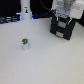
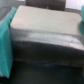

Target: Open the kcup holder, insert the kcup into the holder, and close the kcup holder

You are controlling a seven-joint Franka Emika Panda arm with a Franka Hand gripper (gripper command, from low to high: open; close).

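The kcup holder (image 1: pixel 63 28) is a black boxy unit at the back of the white table, on the exterior view's right. My gripper (image 1: pixel 64 18) hangs just above it under the white arm; its fingers are too blurred to show how they stand. The wrist view is blurred and filled by the holder (image 2: pixel 45 30): a pale glossy upper face over a dark panel. Both front panels look closed, and no tray is pulled out. The kcup (image 1: pixel 25 44), small and whitish with a green top, stands upright on the table, far from the gripper on the exterior view's left.
A tall white bottle-shaped object (image 1: pixel 25 11) with a dark mark stands at the back on the exterior view's left. Dark equipment lines the table's far edge (image 1: pixel 10 20). Teal shapes (image 2: pixel 5 45) sit at both side edges of the wrist view.
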